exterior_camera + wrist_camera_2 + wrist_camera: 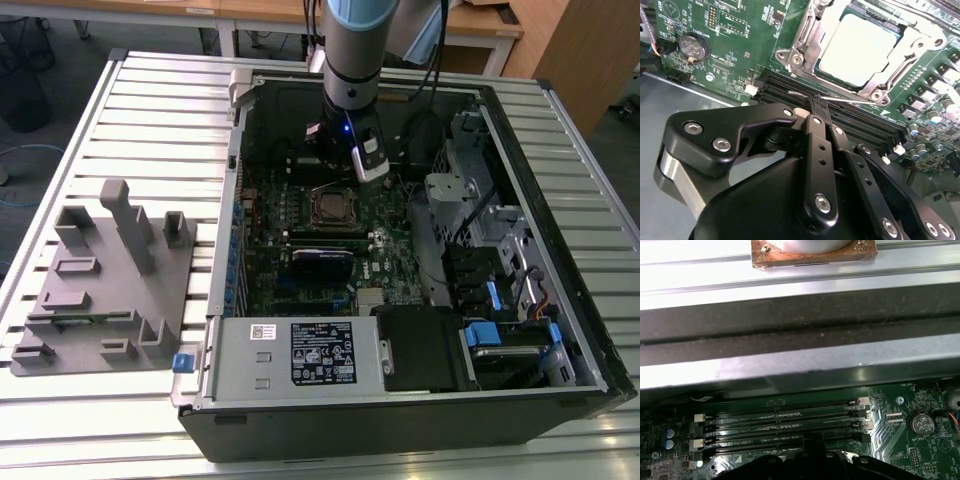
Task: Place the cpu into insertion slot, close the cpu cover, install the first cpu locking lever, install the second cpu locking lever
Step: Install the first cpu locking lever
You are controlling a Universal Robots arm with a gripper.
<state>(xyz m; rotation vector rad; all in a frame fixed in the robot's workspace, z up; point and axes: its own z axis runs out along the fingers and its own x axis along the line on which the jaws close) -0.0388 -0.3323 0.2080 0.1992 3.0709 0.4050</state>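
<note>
The cpu (857, 47) already sits in the insertion slot (837, 82), and the cpu cover (807, 35) looks to be down around it, its silver frame edging the pale top. Your tool (815, 102) has its fingers pressed together, the tips at a thin silver locking lever (855, 101) that runs along the near side of the socket. I cannot tell whether the wire is pinched between them or merely touched.

The likely trouble is the lever. It is thin and probably springy, so it could slip off the narrow tips and snap back, or miss its catch and leave the cover unlocked. A sideways push might also load the frame unevenly.

Mind the memory slots (785, 417), which lie just beside the tips, where their white end clips could be caught. The computer case wall (560, 200) hems the arm in. The coin battery (694, 46) lies well apart, as does the grey fixture (110, 270) on the desk (150, 110).
</note>
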